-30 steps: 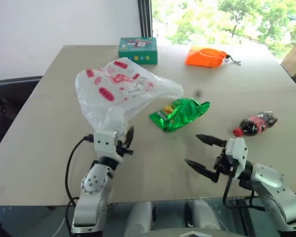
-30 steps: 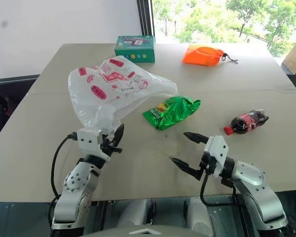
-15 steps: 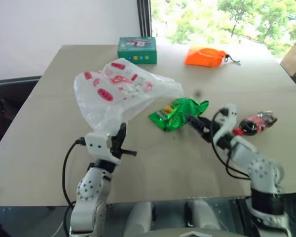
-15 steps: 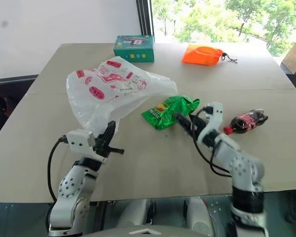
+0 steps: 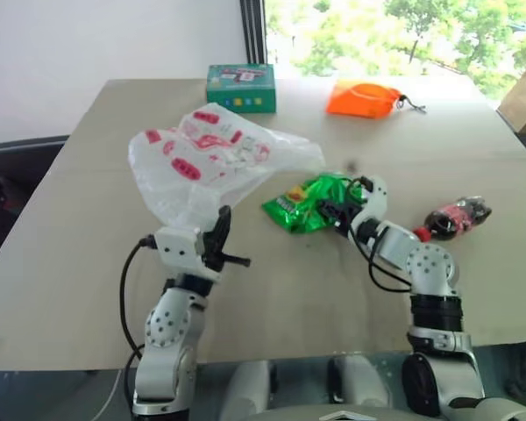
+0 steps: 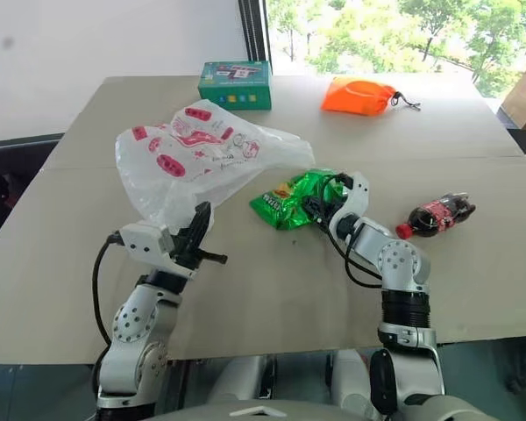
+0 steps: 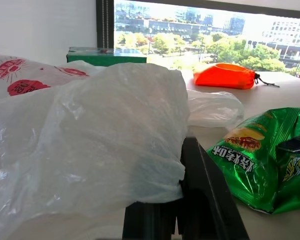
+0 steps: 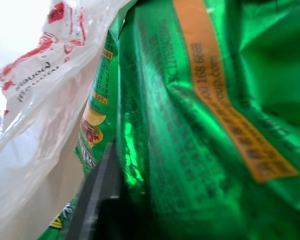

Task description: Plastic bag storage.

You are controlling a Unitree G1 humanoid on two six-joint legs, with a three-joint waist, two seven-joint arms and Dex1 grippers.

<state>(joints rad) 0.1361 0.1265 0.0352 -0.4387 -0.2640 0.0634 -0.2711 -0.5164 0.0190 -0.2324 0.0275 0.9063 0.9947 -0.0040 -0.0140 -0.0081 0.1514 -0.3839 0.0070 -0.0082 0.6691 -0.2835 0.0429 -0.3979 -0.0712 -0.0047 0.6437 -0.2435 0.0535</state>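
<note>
Left gripper [image 6: 199,230] clamped on near edge of plastic bag [image 6: 195,154], film lifted off table [image 6: 88,254]. Right gripper [image 5: 331,210] closing on right end of green snack packet [image 5: 305,200], just right of bag. Cola bottle [image 6: 437,214] right of right arm. Green box [image 5: 240,87], orange pouch [image 5: 365,98] at far edge.

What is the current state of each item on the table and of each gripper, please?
plastic bag: puffed up, near edge pinched and lifted by the left gripper.
left gripper: shut on the plastic bag.
green snack packet: lying flat, crumpled, sealed, right gripper closing on its edge.
right gripper: closing on the green snack packet.
cola bottle: on its side, red cap on.
orange pouch: drawstring pulled shut.
green box: closed.
</note>
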